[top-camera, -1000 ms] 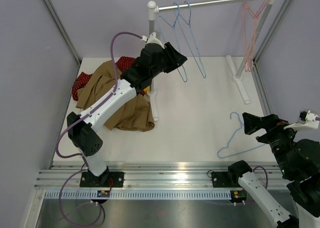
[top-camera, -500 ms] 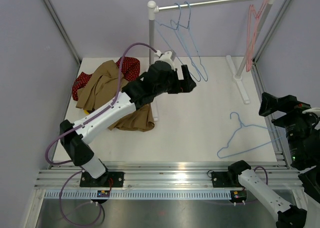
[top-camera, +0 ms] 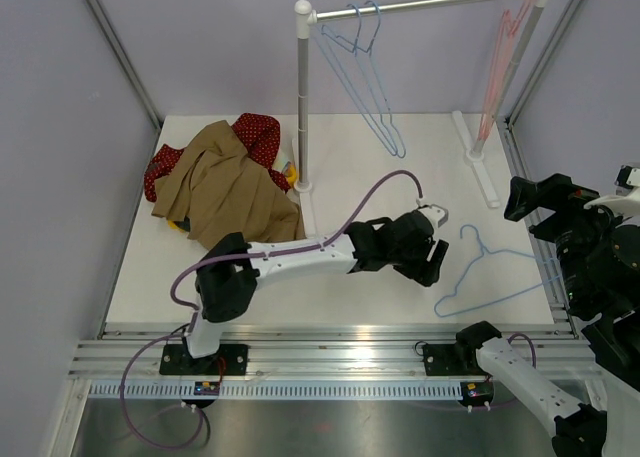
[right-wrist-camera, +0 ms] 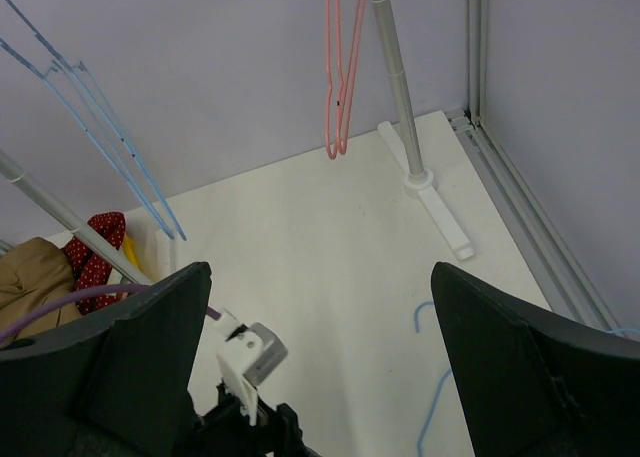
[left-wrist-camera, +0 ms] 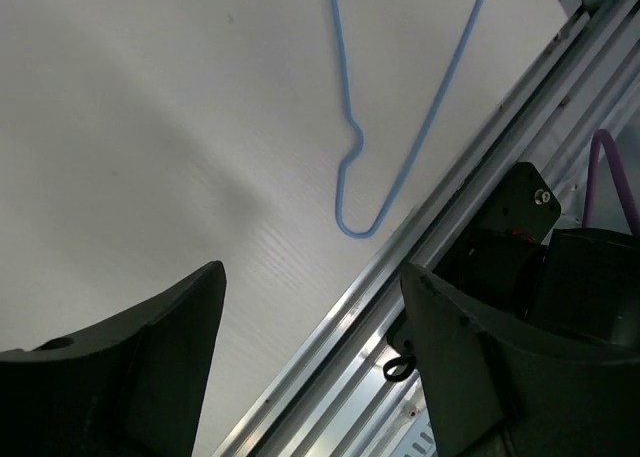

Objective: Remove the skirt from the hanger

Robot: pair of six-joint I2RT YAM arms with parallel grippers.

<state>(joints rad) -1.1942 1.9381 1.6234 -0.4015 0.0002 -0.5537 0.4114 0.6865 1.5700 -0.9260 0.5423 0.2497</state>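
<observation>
A tan skirt [top-camera: 225,187] lies crumpled on the table at the left, over a red dotted cloth [top-camera: 262,132]; I see no hanger in it. Both show at the left edge of the right wrist view, the skirt [right-wrist-camera: 28,277] and the red cloth [right-wrist-camera: 97,239]. A loose blue hanger [top-camera: 482,277] lies flat at the front right; it also shows in the left wrist view [left-wrist-camera: 345,127]. My left gripper [top-camera: 432,267] hovers just left of it, open and empty [left-wrist-camera: 312,277]. My right gripper [top-camera: 530,202] is raised at the right edge, open and empty [right-wrist-camera: 320,277].
A clothes rack stands at the back, its left post [top-camera: 303,97] beside the skirt. Blue hangers [top-camera: 365,87] and pink hangers [top-camera: 500,57] hang on its rail. The rack's right foot [top-camera: 478,162] lies on the table. A metal rail [top-camera: 330,357] runs along the front edge.
My left arm swung from the rack's left post down and right to the front right, beside the loose blue hanger. My right gripper drew back to the right edge.
</observation>
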